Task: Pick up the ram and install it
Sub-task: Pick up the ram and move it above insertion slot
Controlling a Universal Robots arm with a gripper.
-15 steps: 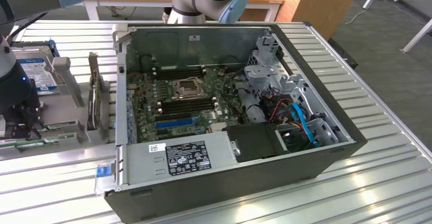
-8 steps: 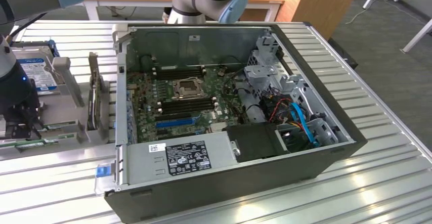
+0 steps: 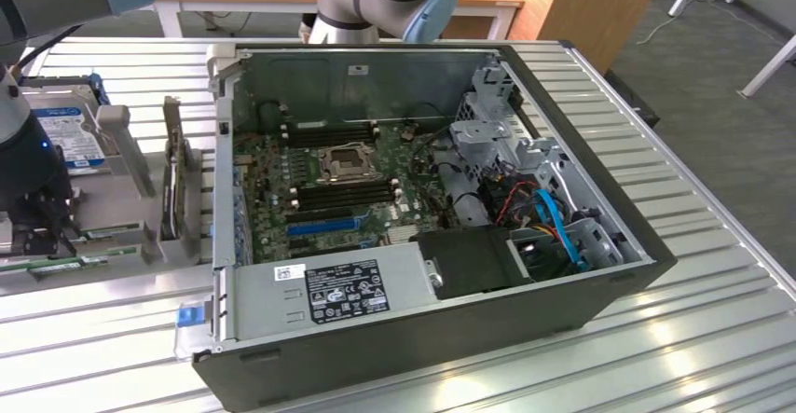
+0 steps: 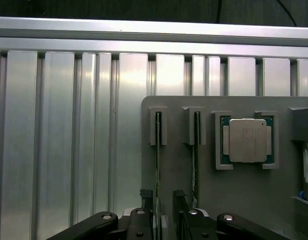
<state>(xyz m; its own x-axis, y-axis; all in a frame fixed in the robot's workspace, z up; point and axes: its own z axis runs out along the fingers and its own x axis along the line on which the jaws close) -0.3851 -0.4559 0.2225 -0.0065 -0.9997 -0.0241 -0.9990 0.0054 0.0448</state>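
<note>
the ram stands on edge in a slot of the grey holder, a thin green stick seen edge-on. a second stick sits in the slot just beside it, and a processor chip lies in its own recess nearby. the gripper hangs right over that first stick with its fingers only a little apart, one on each side of the board — nothing clamped, nothing lifted. the holder sits on the slatted metal table, at the exterior view's left edge, beside the open computer case. inside the case, the long black slots on the motherboard look empty to me. i'd say the job is barely begun — the pick-up is not yet made, and the installing is all to do.
</note>
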